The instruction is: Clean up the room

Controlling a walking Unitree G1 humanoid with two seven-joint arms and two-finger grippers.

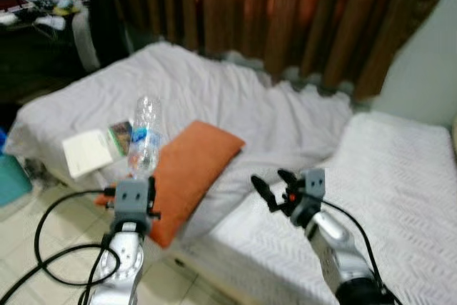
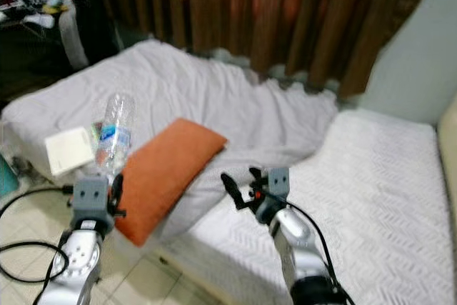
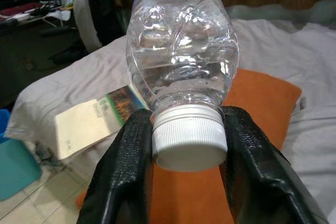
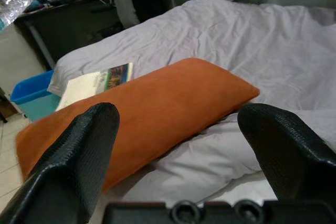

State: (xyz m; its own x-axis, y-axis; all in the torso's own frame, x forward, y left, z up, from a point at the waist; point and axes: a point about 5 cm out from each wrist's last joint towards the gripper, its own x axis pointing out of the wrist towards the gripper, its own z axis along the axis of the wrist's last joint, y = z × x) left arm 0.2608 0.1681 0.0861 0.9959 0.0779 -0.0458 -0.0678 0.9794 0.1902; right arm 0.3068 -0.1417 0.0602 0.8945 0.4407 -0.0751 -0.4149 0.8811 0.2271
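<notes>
The robot looked to be in the middle of its tidy-up job: the left pincer (image 1: 133,192) was clenched on a clear plastic bottle (image 1: 145,136), holding it upside down by the neck, just above the white cap (image 3: 188,136). The bottle was up in the air over the near end of the orange pillow (image 1: 186,176), not resting on anything. It was see-through, thin and crinkly, with a blue and white label (image 1: 143,137) around it — the sort of bottle that could dent if squeezed hard. The cap was ridged around its side and seemed screwed on. The right pincer (image 1: 275,189) was released, its 2 black fingers (image 4: 79,153) spread wide with nothing between them, hovering over the edge of the bed near the pillow. The next move probably called for carrying the bottle off to a bin or a bench — no bin could be told for sure, though a blue tub (image 4: 32,95) sat on the floor by the bed. The grip had to stay tight, since the neck was smooth and round. The pillow looked soft and fuzzy, long and flat. The bed had a wrinkled pale grey sheet (image 1: 214,98) and a white cover with a zigzag pattern (image 1: 400,176). A thin, flat booklet (image 1: 96,149) lay on the sheet beside the pillow. Brown curtains (image 1: 285,12) hung in folds behind the bed, and black cables (image 1: 50,248) curled in the air above the tiled floor.
</notes>
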